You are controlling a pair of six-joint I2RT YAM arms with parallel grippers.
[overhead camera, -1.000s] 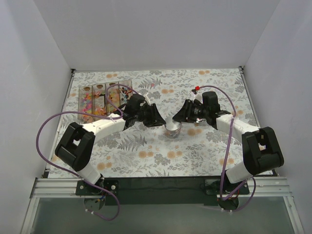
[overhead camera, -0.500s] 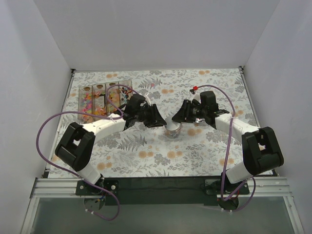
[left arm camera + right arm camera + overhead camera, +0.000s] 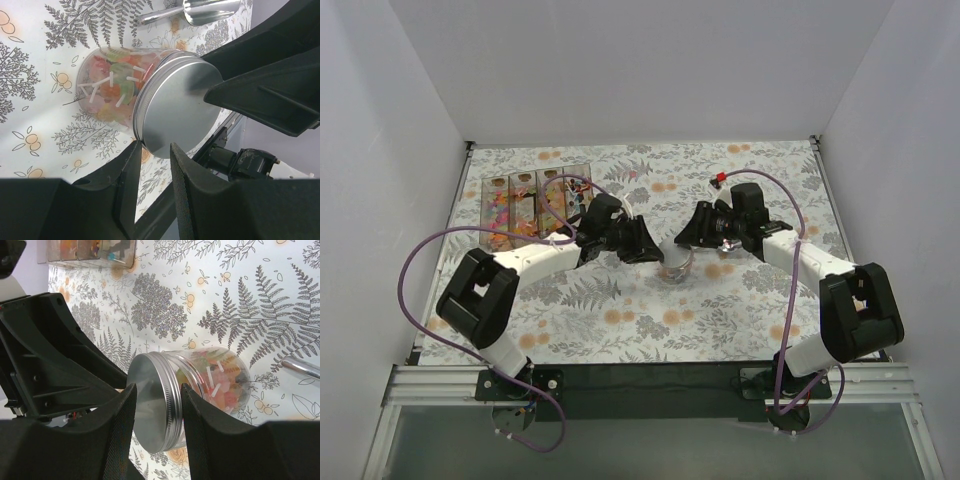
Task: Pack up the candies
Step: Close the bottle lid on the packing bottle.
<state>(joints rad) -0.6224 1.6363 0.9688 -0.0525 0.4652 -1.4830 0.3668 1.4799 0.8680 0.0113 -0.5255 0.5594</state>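
Right gripper: my right gripper (image 3: 157, 390) is about half open, with its fingers astride the lid's rim at one edge (image 3: 150, 405). I have hold of the jar.
Left gripper: my left gripper (image 3: 155, 148) is parted only narrowly, its tips at the lower edge of the lid. I cannot tell whether it grips anything.
Jar: clear, capped with the metal lid and standing upright, the lid's flat face turned up. It sits mid-worktop (image 3: 620, 320) between my two grippers. It rests on the cloth.
Candies: a mixed-colour lot (image 3: 112, 85) fills the jar. More lie in the tray (image 3: 525, 205) at the far left.
Scoop: the scoop (image 3: 210, 10) is metal and lies on the worktop just beyond the jar, apart from it.
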